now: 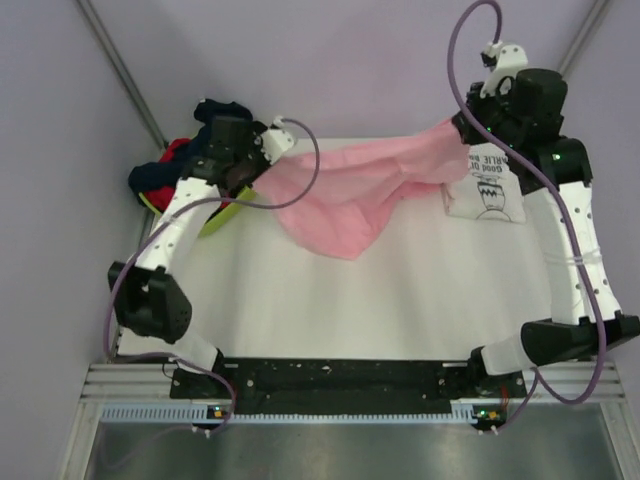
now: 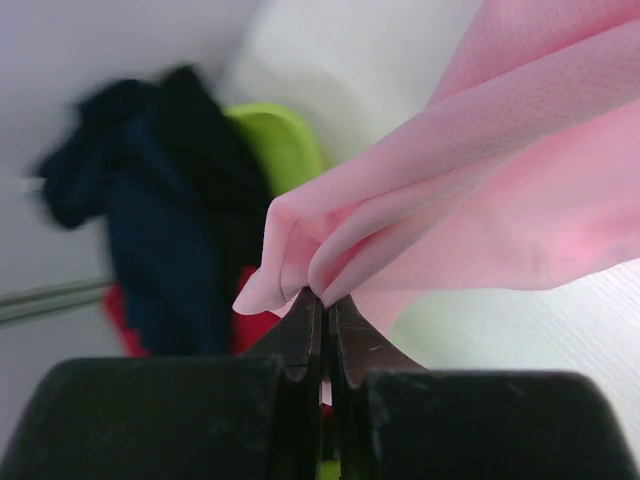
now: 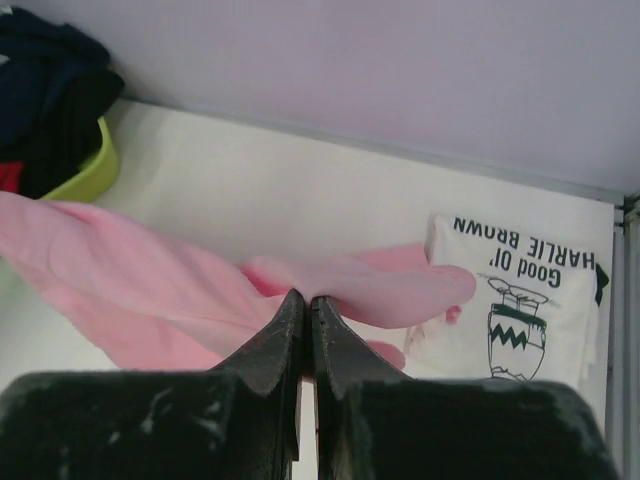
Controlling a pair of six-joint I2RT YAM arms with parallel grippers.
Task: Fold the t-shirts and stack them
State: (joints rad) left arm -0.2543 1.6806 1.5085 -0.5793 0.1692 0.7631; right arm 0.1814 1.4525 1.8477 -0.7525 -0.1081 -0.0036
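A light-pink t-shirt (image 1: pixel 340 200) of fine mesh-like cloth hangs unfolded above the white table (image 1: pixel 400 300), raised at its left and right ends. It is bunched into folds at both ends and sags in the middle, its lowest fold drooping toward the table. A white t-shirt (image 1: pixel 490 190) lies folded flat into a neat rectangle at the far right of the table. It shows black lettering and a cartoon print with a zigzag stripe. The pink shirt's right end crosses the white shirt's left edge.
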